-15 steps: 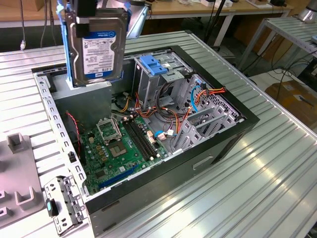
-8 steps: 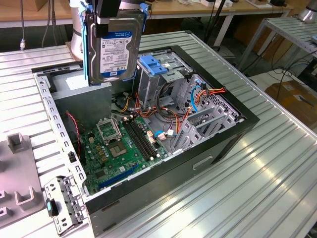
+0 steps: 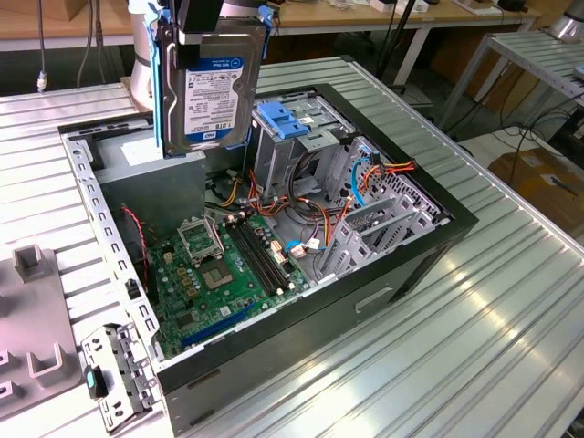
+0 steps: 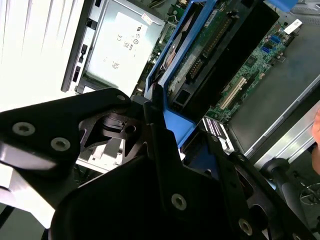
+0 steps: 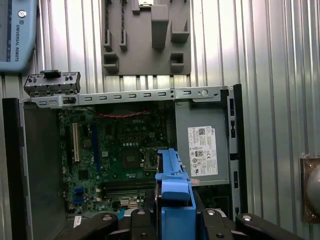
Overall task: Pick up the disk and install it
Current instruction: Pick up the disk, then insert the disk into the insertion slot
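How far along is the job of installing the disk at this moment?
Done: the pick-up. The disk hangs upright in the air, clamped in the hand.
In hand: the disk is held above the open computer case.
Left: the installing. The disk sits in no bay yet and is apart from the drive cage.

Work surface: ribbed aluminium table (image 3: 493,301). Directly on it: open computer case (image 3: 301,339) lying on its side, board facing up. At the exterior view's left, a grey fixture plate (image 3: 32,365). Small perforated metal bracket (image 3: 119,372) sits between plate and case, just beside the case corner
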Controlling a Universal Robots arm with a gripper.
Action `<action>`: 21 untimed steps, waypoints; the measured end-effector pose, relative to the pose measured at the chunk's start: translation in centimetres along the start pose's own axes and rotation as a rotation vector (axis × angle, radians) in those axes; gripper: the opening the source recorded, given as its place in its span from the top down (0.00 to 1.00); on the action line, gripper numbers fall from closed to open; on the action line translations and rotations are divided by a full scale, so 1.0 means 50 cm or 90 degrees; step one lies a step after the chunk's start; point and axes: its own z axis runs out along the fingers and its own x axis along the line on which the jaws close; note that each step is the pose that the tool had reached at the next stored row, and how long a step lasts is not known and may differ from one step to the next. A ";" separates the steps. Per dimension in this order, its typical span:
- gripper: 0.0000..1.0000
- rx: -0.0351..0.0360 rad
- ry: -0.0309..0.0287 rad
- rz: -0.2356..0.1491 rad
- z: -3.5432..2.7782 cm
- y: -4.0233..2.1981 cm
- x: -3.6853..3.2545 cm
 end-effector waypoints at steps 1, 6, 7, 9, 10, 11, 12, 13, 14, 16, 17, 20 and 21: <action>0.63 0.0000 0.0000 0.000 0.000 0.000 0.000; 0.63 0.0000 -0.0001 0.000 0.000 0.000 0.002; 0.63 0.0000 -0.0001 0.000 0.000 0.000 0.002; 0.63 0.0000 0.0000 0.000 0.000 -0.001 0.004; 0.63 0.0000 -0.0001 0.000 0.000 -0.001 0.005; 0.63 0.0000 0.0000 0.000 0.000 -0.001 0.006; 0.63 0.0000 -0.0001 0.000 0.000 -0.001 0.007; 0.63 0.0000 0.0000 0.000 0.000 -0.001 0.009; 0.63 0.0000 0.0000 0.000 0.000 -0.002 0.011; 0.63 0.0000 -0.0001 0.000 0.000 -0.002 0.017; 0.63 0.0000 0.0000 0.000 0.000 -0.003 0.019; 0.63 0.0000 0.0000 0.000 0.000 -0.003 0.029; 0.63 0.0000 0.0000 0.000 0.000 -0.004 0.032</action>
